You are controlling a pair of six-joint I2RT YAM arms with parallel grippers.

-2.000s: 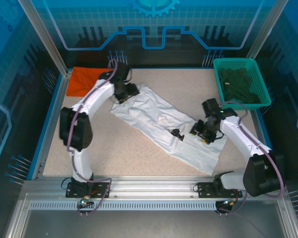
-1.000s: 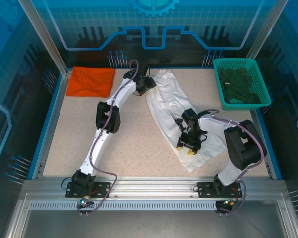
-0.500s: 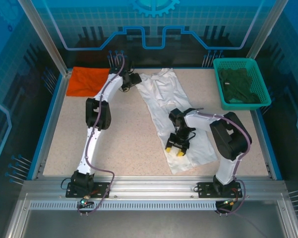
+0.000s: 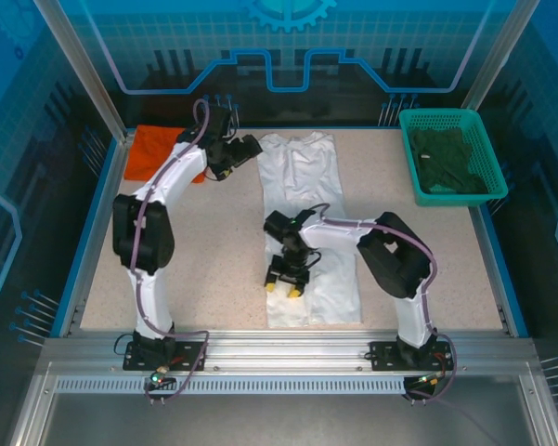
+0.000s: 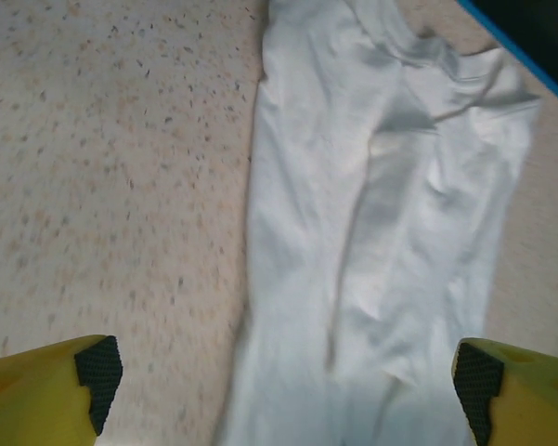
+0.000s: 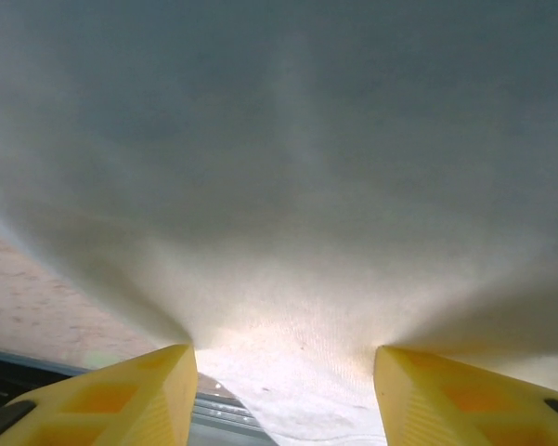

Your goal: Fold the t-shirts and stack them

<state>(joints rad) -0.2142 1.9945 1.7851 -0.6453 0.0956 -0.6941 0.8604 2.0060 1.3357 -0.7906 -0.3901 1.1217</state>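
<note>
The white t-shirt [image 4: 302, 172] lies as a long narrow strip down the middle of the table, collar at the far end. My left gripper [image 4: 244, 154] hovers just left of its collar end, and in the left wrist view it [image 5: 283, 376] stands wide open above the shirt [image 5: 381, 232] with nothing between its fingers. My right gripper [image 4: 285, 288] sits on the shirt's near left part. In the right wrist view it [image 6: 285, 362] has white cloth [image 6: 288, 186] gathered between its yellow fingers. The orange t-shirt [image 4: 153, 149] lies folded at the far left corner, partly behind the left arm.
A green basket [image 4: 410, 153] holding dark cloth [image 4: 455, 163] stands at the far right. The right arm reaches leftward across the shirt's lower half. Bare speckled tabletop [image 4: 214, 251] lies left of the shirt, with the metal rail along the near edge.
The white shirt has swung from a slant to lie straight, front to back. My right gripper dragged its near end leftward. My left gripper let go of the collar end and opened wide.
</note>
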